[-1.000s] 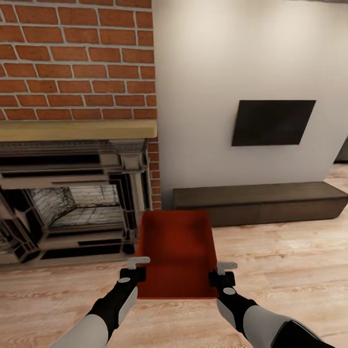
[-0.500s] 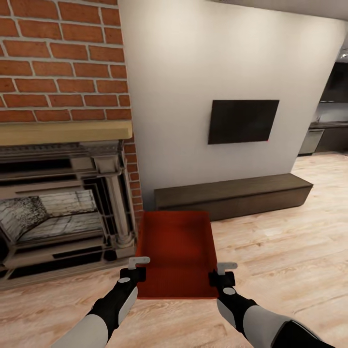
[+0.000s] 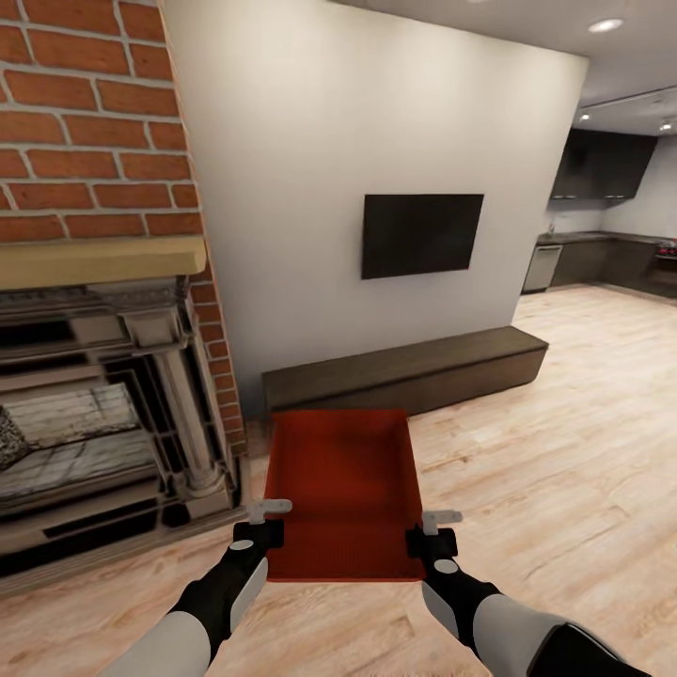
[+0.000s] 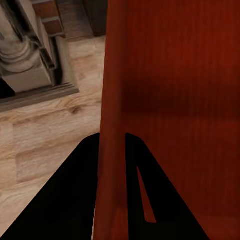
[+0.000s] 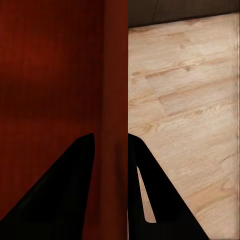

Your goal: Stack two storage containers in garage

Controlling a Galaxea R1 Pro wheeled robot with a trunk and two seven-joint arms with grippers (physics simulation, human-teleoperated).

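I'm looking into a home's living room. A red brick fireplace (image 3: 89, 169) with a pale wood mantel (image 3: 99, 261) and a dark ornate firebox surround stands on my left. Beside it a black TV (image 3: 422, 234) hangs on a plain white wall above a long dark low cabinet (image 3: 404, 369). Light wood plank flooring (image 3: 555, 442) runs through to an open kitchen (image 3: 602, 226) at far right, with dark cupboards and recessed ceiling lights.
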